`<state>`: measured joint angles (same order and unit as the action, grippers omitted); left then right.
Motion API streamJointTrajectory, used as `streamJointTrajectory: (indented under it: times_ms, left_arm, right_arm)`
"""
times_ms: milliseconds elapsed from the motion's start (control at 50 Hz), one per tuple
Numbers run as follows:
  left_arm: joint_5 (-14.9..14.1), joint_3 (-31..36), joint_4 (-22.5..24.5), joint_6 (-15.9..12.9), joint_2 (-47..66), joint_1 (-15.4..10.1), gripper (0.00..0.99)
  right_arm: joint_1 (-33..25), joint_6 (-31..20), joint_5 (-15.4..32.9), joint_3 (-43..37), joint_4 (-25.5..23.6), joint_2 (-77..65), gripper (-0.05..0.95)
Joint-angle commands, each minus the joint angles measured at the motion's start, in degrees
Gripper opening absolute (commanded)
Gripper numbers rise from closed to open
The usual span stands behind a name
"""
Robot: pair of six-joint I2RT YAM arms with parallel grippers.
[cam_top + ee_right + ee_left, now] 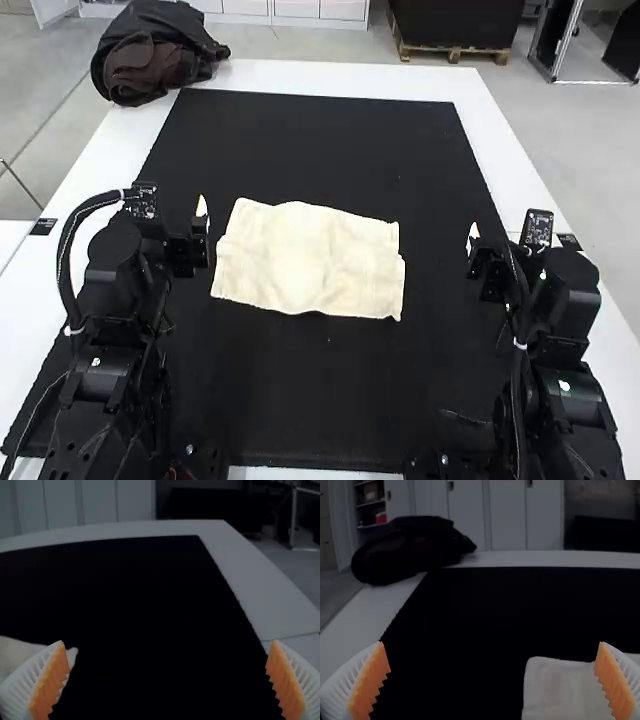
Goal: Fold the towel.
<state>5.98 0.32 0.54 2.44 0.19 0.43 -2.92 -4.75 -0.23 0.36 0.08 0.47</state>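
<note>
- The towel lies laid out on the black mat, with a wavy far edge, shallow wrinkles and an uneven side toward the right arm. Whether it is one layer or more, I cannot tell.
- It lies between the two grippers, nearer the left one than the right one, and neither holds it.
- The left gripper is just beside the towel's left side, close to its far left corner. Its fingers are spread wide, with a broad gap between the orange pads.
- In the left wrist view, a rounded corner of the towel shows beyond the fingertips, partly inside the gap and partly behind one finger. Nothing is pinched there.
- The right gripper is farther from the cloth, with a strip of bare mat between it and the towel's right side. Its fingers are wide apart too, holding nothing.
- In the right wrist view, part of the towel shows behind one finger, mostly outside the gap.
- The mat covers much of the white table, and a dark bag sits at the table's far left corner.
</note>
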Motion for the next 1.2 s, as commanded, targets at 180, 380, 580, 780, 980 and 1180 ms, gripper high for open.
streamJointTrajectory:
  times_ms: [180,380,580,780,980,1180]
  left_arm:
    - [-0.6,-0.2,0.2,0.5,-0.4,0.1,0.961]
    - [-0.6,-0.2,0.2,0.5,-0.4,0.1,0.961]
    - [-0.7,-0.2,1.3,-1.6,-0.4,0.0,0.959]
    - [-0.5,-0.2,12.1,-10.5,-0.4,0.1,0.957]
    - [4.8,2.7,25.7,-10.7,-0.3,0.5,0.938]
    - [5.8,15.6,24.8,-8.9,10.9,-0.3,0.936]
  right_arm:
    - [-0.8,-0.4,-1.3,-0.3,-0.3,-0.3,0.91]
    - [-0.7,-0.5,-1.4,-0.4,0.2,-0.3,0.91]
    - [-0.6,-8.2,-1.4,-0.3,7.0,-0.4,0.91]
    - [-0.3,-26.0,-2.2,-0.4,15.4,-0.4,0.91]
    - [-1.5,-25.5,2.3,2.2,28.5,-0.2,0.91]
    - [-2.3,-13.9,2.6,17.0,21.4,12.1,0.91]
